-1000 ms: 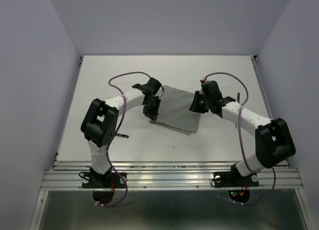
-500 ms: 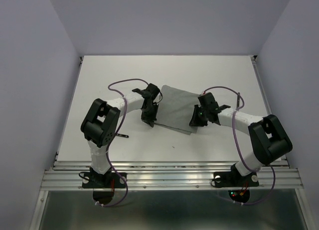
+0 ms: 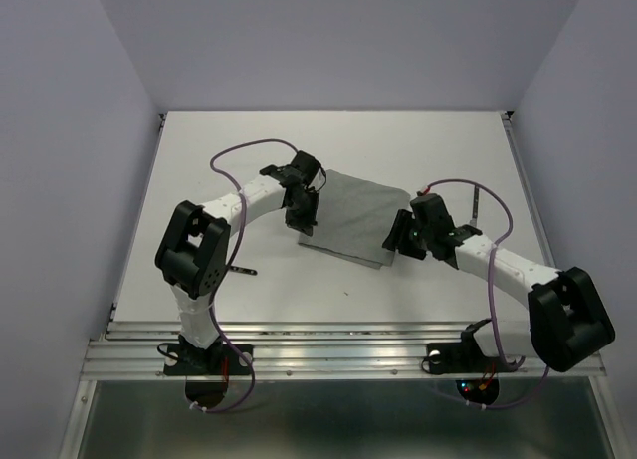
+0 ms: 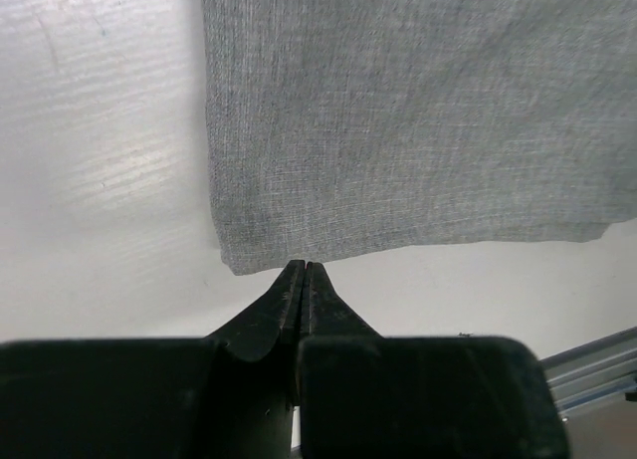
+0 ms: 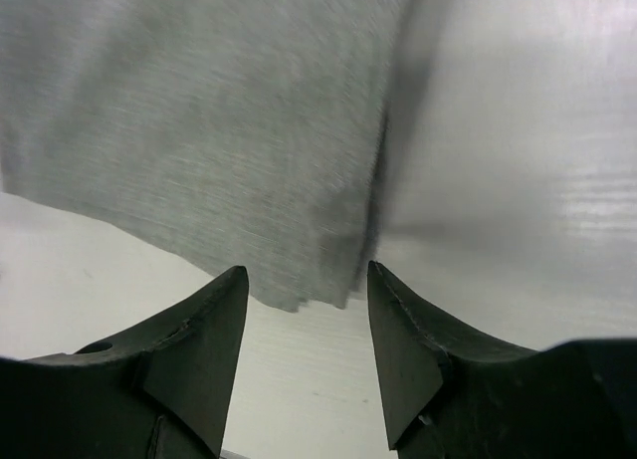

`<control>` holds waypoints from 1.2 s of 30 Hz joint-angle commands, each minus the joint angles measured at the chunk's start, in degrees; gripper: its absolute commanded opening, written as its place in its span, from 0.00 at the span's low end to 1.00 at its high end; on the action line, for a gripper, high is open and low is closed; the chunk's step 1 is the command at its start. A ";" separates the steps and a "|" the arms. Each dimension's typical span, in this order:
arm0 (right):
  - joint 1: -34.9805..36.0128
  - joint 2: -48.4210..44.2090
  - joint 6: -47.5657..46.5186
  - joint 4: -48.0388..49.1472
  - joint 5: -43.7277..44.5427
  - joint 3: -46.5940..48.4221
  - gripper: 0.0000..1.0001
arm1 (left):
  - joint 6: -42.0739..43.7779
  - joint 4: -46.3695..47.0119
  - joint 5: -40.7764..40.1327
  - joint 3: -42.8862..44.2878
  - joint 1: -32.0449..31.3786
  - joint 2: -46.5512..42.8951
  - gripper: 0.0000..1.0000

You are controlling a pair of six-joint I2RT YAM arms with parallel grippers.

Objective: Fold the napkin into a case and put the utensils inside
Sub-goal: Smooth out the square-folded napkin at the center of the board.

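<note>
Sprung wide just now, my right gripper (image 5: 307,280) hangs empty over the lower-right corner of the plain grey cloth napkin (image 3: 353,220), while my left gripper (image 4: 302,271) sits shut at its edge, so another fold seems due.

I'm looking at a white counter (image 3: 199,170), pale lilac walls (image 3: 338,41) on three sides, aluminium rail (image 3: 338,351) along the near edge.
</note>
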 commanded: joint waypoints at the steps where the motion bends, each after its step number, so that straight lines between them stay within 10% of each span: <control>1: 0.48 2.42 2.08 1.31 -2.84 -3.45 0.57 | -1.58 -0.78 -1.41 3.86 0.43 -4.42 0.09; 15: 0.48 6.81 1.74 4.13 -3.29 -3.89 0.35 | -1.94 0.10 -1.24 4.04 0.78 -4.42 0.09; 22: 0.48 5.76 1.74 3.34 -2.40 -3.28 0.01 | -1.67 0.27 -1.24 4.13 0.78 -3.80 0.09; 36: 1.53 1.28 -3.01 -5.44 -6.10 3.67 0.01 | -1.85 0.10 -1.76 5.10 1.04 -2.31 0.09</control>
